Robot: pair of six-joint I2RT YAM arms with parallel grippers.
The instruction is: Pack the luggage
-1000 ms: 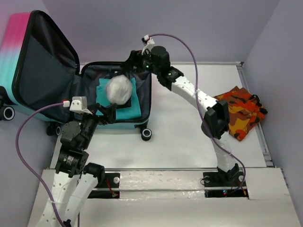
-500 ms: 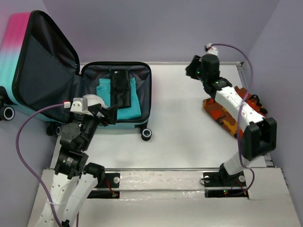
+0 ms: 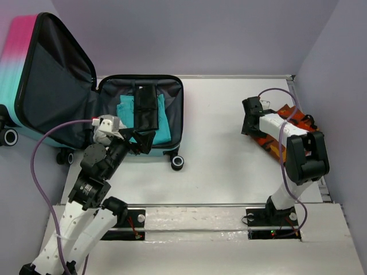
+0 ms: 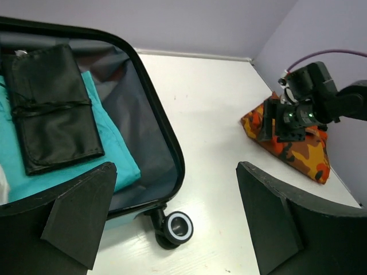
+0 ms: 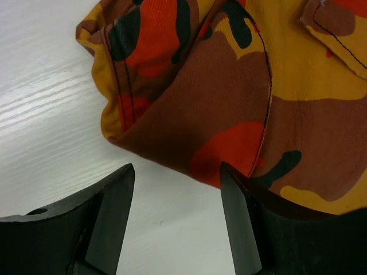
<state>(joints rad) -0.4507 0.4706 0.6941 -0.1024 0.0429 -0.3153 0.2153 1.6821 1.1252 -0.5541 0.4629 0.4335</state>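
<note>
The luggage (image 3: 34,69) lies open at the left, its pink-to-teal lid upright. Its black-lined base (image 3: 175,109) holds a teal folded cloth (image 3: 163,126) with a black pouch (image 3: 146,107) on top. My left gripper (image 3: 143,140) hovers open and empty over the base's near edge. In the left wrist view I see the pouch (image 4: 51,109), the cloth (image 4: 112,152) and a wheel (image 4: 178,226). My right gripper (image 3: 250,123) is open at the left edge of an orange camouflage garment (image 3: 287,140). The garment's folded edge (image 5: 229,86) lies just beyond its open fingertips.
The white table (image 3: 218,149) has a raised rim at the right, just behind the garment. Purple walls stand at the back and sides. The luggage's front wheel (image 3: 177,162) sticks out onto the table. The right arm also shows in the left wrist view (image 4: 309,97).
My right arm has swung from over the luggage to the right and lowered to the camouflage garment. The black pouch now lies uncovered on the teal cloth. My left gripper has shifted slightly right.
</note>
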